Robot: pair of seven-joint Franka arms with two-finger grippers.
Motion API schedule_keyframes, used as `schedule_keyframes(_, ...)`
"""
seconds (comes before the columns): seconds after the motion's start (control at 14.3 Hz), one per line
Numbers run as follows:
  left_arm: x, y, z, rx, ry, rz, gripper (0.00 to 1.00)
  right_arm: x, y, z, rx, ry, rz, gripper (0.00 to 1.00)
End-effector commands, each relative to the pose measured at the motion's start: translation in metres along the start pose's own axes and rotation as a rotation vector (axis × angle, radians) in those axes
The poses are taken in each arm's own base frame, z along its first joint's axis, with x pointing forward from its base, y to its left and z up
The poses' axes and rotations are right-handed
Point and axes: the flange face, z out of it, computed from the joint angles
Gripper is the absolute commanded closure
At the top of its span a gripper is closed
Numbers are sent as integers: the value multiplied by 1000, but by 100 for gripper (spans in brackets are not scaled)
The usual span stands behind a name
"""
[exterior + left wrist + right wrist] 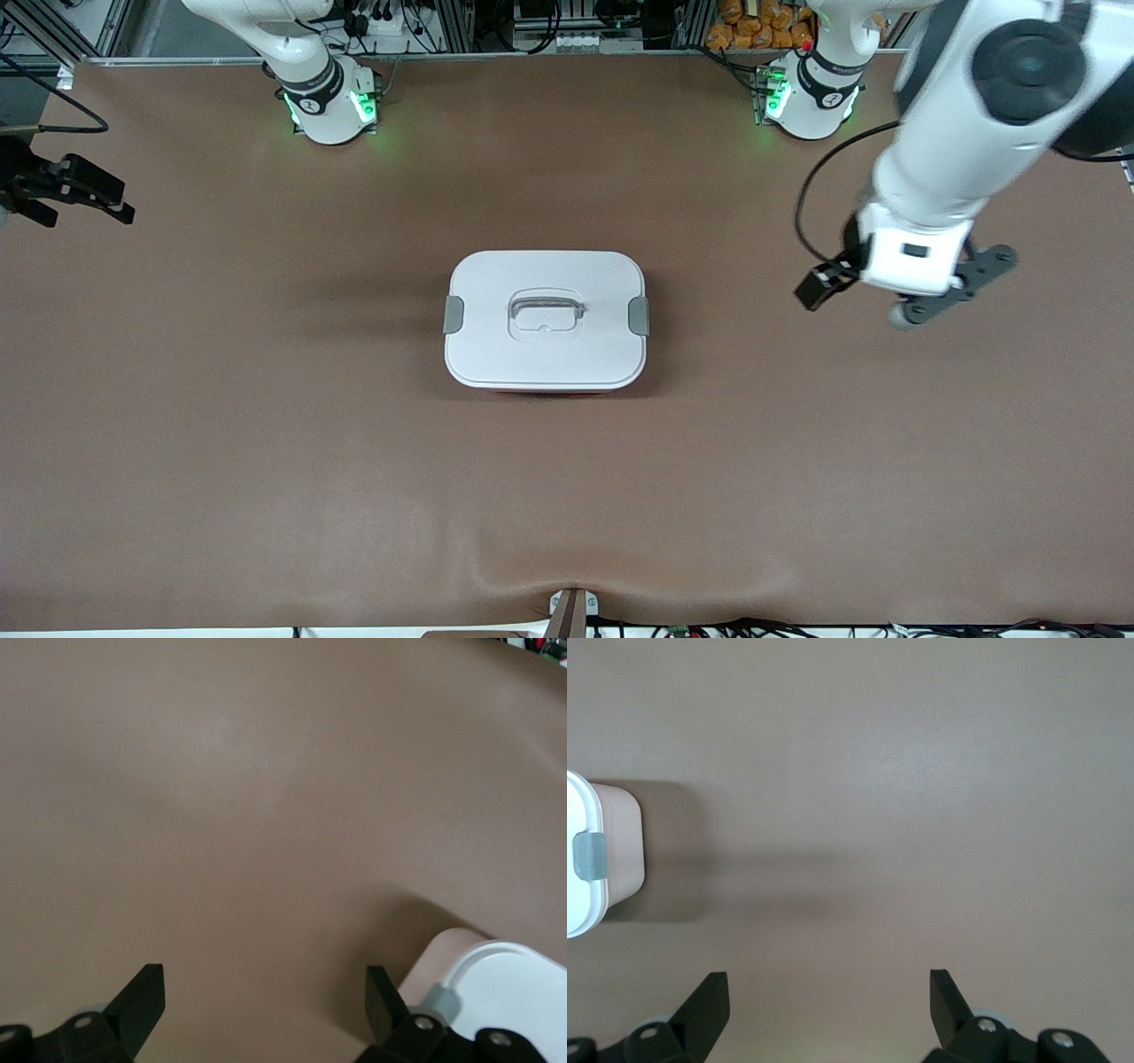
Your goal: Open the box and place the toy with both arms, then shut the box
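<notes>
The box (545, 354) stands in the middle of the table with its white lid on, the handle (546, 310) lying in its recess and the grey clips (453, 314) at both ends. The toy is out of view. My left gripper (264, 992) hangs open and empty above bare table, beside the box (518, 979) toward the left arm's end. My right gripper (829, 992) is also open and empty, over the table toward the right arm's end, well away from the box (620, 850). In the front view the right gripper (84, 199) shows at the picture's edge.
The brown table mat (266, 443) lies flat all round the box. The two arm bases (332, 106) (811, 102) stand along the table's edge farthest from the front camera. Cables and racks lie past that edge.
</notes>
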Motion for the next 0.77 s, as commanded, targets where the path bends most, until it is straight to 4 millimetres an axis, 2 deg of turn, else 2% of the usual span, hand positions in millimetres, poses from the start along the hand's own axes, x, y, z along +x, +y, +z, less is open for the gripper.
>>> schedule_keyframes(0.0, 16, -39, -9, -4, -32, 114, 0, 7, 1, -7, -2, 1, 15, 0)
schedule_keyframes(0.07, 24, -54, -10, -4, -43, 149, 0, 7, 0, -7, -2, 2, 13, 0)
schedule_keyframes(0.28, 34, -79, -18, -23, -66, 221, 0, 6, -1, -7, -3, -6, 12, 0)
schedule_keyframes(0.42, 30, -87, -23, -11, -69, 258, 0, 6, -1, -7, -3, -6, 12, 0)
schedule_keyframes(0.49, 27, -97, -31, 1, -57, 266, 0, 6, -2, -6, -3, -7, 10, 0)
schedule_keyframes(0.7, 8, -109, -37, 31, -45, 291, 0, 6, -1, -7, -3, -7, -2, 0)
